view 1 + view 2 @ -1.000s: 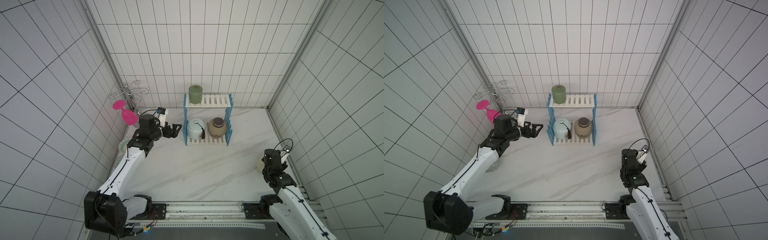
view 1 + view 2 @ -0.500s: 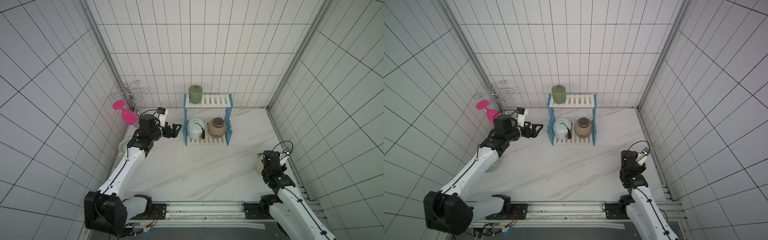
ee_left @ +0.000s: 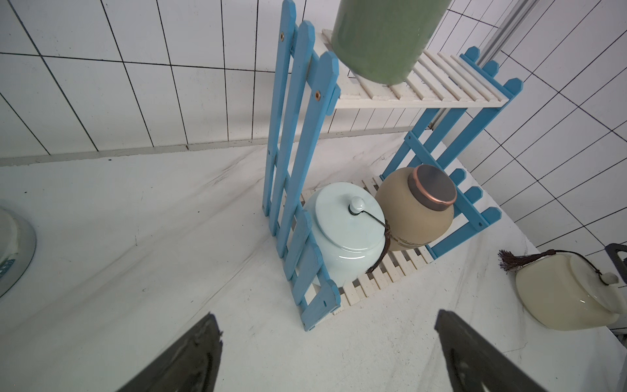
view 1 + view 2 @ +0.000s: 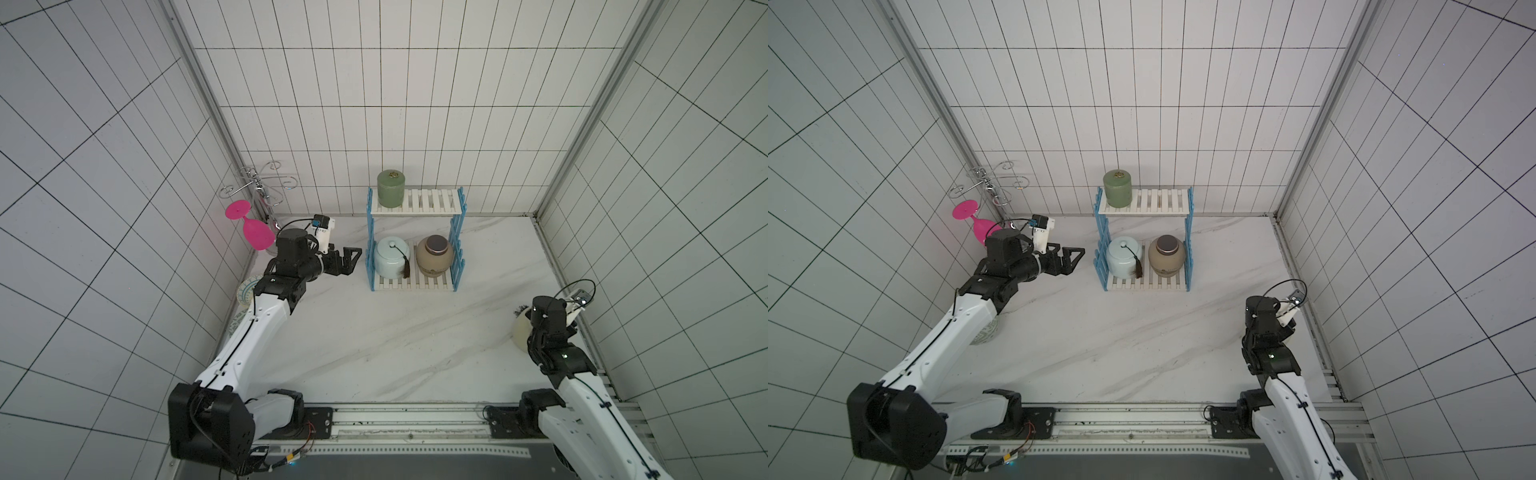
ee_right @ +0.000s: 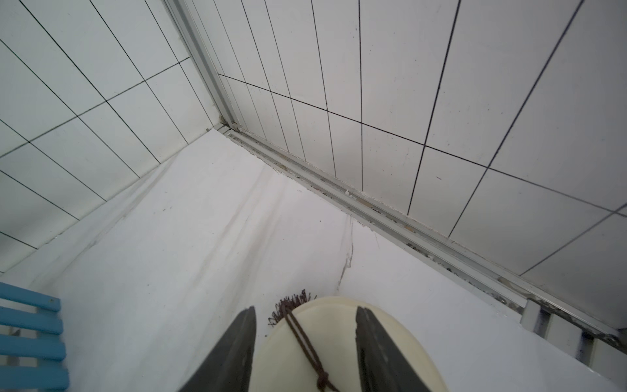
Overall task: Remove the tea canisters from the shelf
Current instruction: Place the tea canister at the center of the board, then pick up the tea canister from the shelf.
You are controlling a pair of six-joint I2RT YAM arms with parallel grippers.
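The shelf (image 4: 432, 201) (image 4: 1158, 201) (image 3: 298, 112) stands against the back wall. A green canister (image 4: 390, 189) (image 4: 1118, 189) (image 3: 383, 37) sits on its top board. On the bottom board a pale blue canister (image 4: 390, 257) (image 4: 1123, 257) (image 3: 342, 234) stands beside a tan one (image 4: 434, 255) (image 4: 1167, 255) (image 3: 414, 210). The cream canister (image 4: 520, 332) (image 3: 570, 298) (image 5: 339, 349) rests on the table at the right. My right gripper (image 5: 305, 310) hangs over its lid, open, its jaws either side of the tassel cord. My left gripper (image 4: 351, 259) (image 4: 1075, 259) (image 3: 325, 315) is open and empty just left of the shelf.
A pink goblet (image 4: 255, 232) hangs by a silver wire stand (image 4: 259, 187) in the back left corner. A patterned bowl (image 4: 247, 289) (image 3: 13, 251) lies under the left arm. The tiled right wall and its metal rail (image 5: 407, 227) run close behind the cream canister.
My right gripper's jaws have parted from shut over the cream canister, which stands on the table. The left arm has not moved.
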